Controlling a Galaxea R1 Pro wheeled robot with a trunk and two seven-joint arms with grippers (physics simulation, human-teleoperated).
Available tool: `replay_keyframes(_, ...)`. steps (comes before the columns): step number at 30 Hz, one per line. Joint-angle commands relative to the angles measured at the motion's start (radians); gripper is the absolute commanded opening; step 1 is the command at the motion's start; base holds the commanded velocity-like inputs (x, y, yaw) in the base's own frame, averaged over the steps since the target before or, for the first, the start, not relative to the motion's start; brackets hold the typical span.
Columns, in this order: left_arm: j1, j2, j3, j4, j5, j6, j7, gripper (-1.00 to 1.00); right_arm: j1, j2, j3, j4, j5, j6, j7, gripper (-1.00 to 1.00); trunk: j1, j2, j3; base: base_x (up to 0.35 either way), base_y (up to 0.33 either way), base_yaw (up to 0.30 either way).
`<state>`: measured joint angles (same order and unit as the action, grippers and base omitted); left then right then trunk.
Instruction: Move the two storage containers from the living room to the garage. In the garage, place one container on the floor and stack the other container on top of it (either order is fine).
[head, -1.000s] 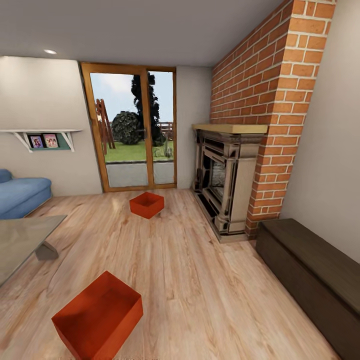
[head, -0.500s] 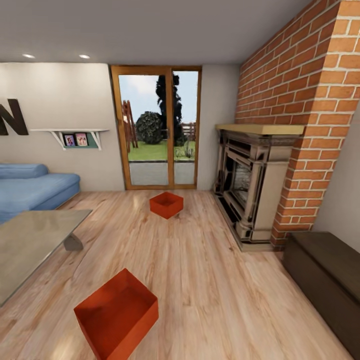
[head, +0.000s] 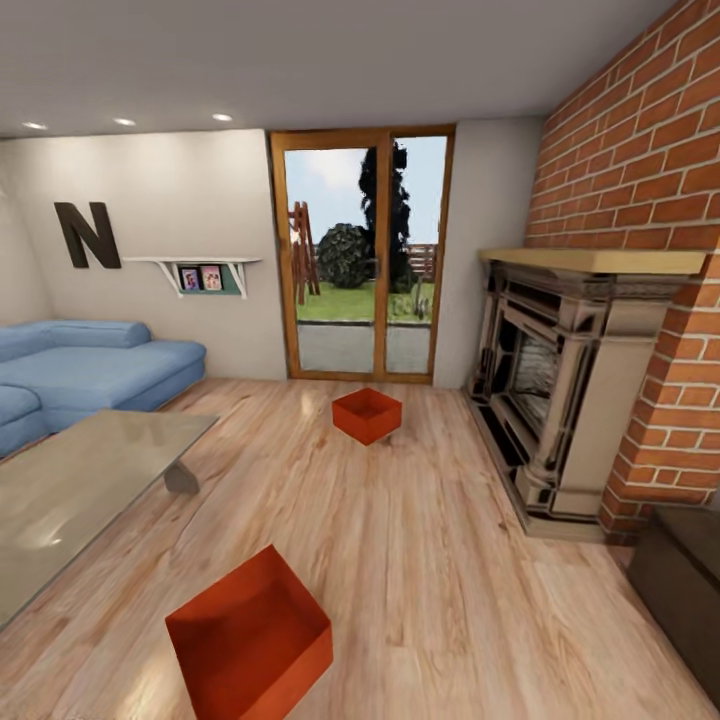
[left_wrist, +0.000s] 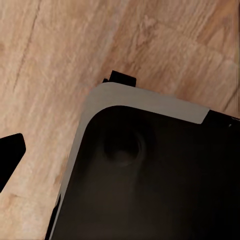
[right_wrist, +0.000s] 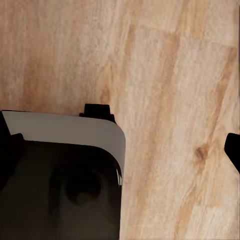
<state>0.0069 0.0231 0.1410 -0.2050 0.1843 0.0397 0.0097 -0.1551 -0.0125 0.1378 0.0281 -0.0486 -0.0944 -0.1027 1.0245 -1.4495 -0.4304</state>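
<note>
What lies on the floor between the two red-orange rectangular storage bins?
In the head view, nothing: only bare light wood plank floor stretches between the near red-orange bin and the far red-orange bin.

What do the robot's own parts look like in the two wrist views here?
In the left wrist view, a large black body with a rounded corner, a light grey rim and a round recess. A black fingertip pokes in at the edge. The right wrist view shows the same: black body, grey rim, round recess, black fingertip. No cables or markings are visible.
</note>
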Motion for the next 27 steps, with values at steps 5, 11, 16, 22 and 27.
replay_keyframes(5, 0.001, 0.0, 0.0, -0.003, 0.01, 0.004, 0.001, 1.0, -0.001, 0.0, 0.008, 0.003, -0.005, -0.005, -0.002, 1.0, 0.0, 0.0, -0.001, 0.264, -0.174, 0.281)
replay_keyframes(11, 0.001, 0.0, 0.0, -0.004, 0.01, 0.003, 0.001, 1.0, -0.001, 0.0, 0.008, 0.003, -0.005, -0.005, -0.002, 1.0, 0.0, 0.0, -0.001, 0.264, -0.174, 0.281)
replay_keyframes(16, 0.001, 0.0, 0.0, -0.003, 0.01, 0.003, 0.001, 1.0, -0.001, 0.0, 0.008, 0.003, -0.005, -0.005, -0.002, 1.0, 0.0, 0.0, -0.001, 0.259, -0.174, 0.281)
replay_keyframes(22, 0.001, 0.0, 0.001, -0.003, 0.01, 0.003, 0.001, 1.0, -0.001, 0.0, 0.008, 0.003, -0.005, -0.005, -0.002, 1.0, 0.0, 0.0, -0.001, 0.225, -0.158, 0.281)
replay_keyframes(27, 0.001, 0.0, 0.001, -0.004, 0.01, 0.003, 0.001, 1.0, -0.001, 0.0, 0.008, 0.003, -0.005, -0.005, -0.002, 1.0, 0.0, 0.0, -0.001, 0.207, -0.147, 0.281)
